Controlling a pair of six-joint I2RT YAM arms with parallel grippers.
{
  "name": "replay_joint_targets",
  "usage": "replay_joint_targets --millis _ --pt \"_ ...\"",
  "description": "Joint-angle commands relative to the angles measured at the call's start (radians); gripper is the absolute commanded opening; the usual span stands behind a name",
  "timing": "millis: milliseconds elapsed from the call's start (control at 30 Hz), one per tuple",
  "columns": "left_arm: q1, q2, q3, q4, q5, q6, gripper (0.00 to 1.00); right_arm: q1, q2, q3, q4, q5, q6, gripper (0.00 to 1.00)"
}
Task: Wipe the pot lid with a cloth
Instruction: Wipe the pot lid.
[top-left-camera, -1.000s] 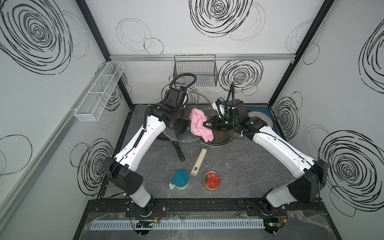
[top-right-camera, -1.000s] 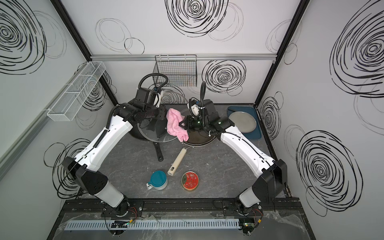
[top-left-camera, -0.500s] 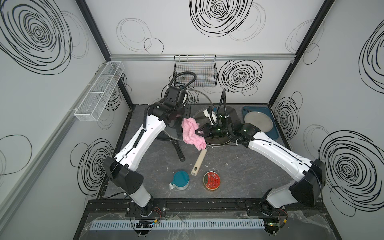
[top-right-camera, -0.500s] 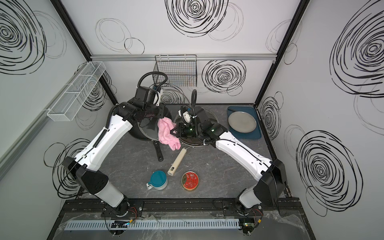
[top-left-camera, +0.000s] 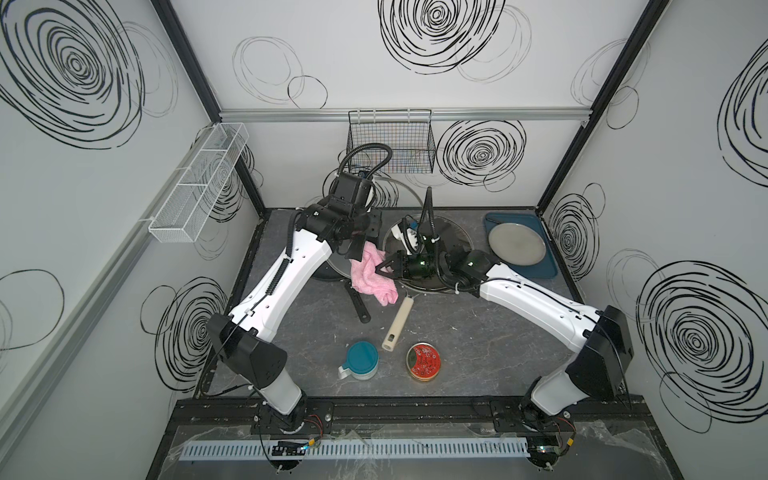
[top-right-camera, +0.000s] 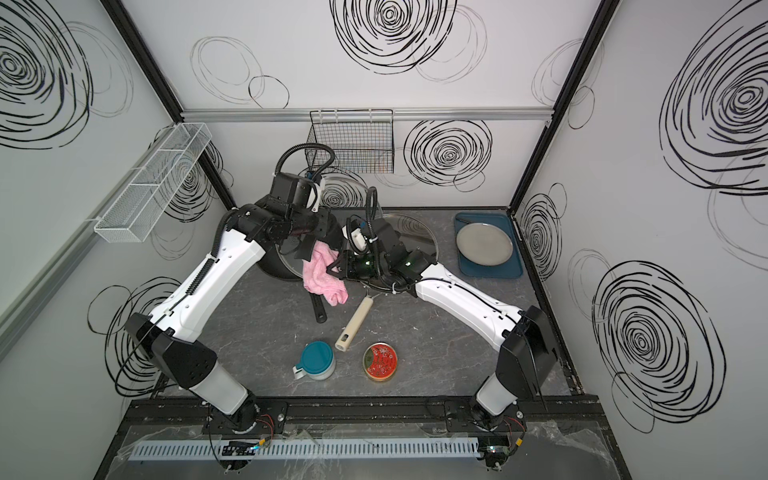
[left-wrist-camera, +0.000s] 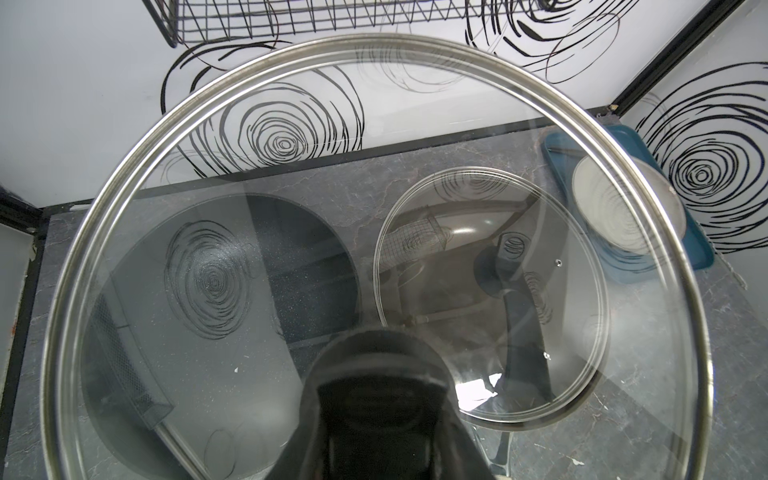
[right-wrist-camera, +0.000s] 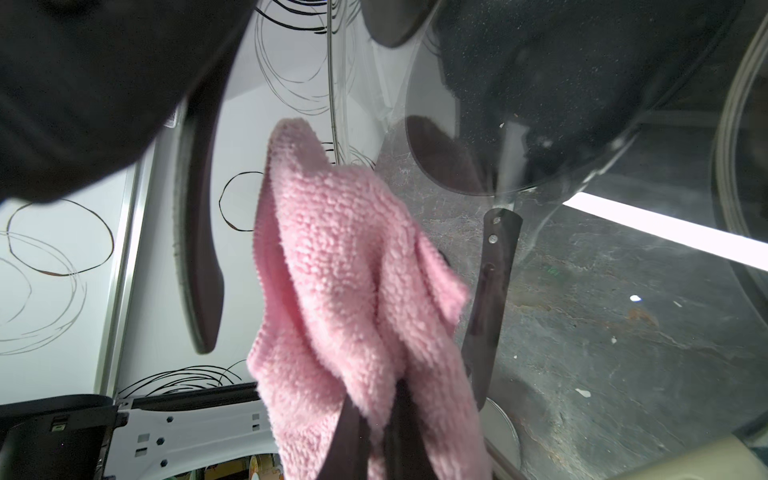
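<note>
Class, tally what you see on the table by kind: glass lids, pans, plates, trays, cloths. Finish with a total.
Glass lids: 2
Pans: 2
Plates: 1
Trays: 1
Cloths: 1
Total: 7

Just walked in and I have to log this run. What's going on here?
The left gripper is shut on the knob of a glass pot lid, holding it tilted above the black pan. The right gripper is shut on the pink cloth, which hangs at the lid's lower edge. Whether cloth and glass actually touch is hard to tell. A second lid rests behind the right arm.
</note>
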Motion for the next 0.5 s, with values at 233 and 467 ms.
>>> replay_joint_targets --millis 233,467 --pt "0.011 -0.051 0.030 0.162 -0.014 -0.011 0.00 0.025 0.042 0.055 0.080 0.005 0.051 0.00" --pt "0.018 -0.053 0.030 0.159 -0.014 -0.006 0.00 0.027 0.041 0.054 0.074 0.017 0.051 0.00"
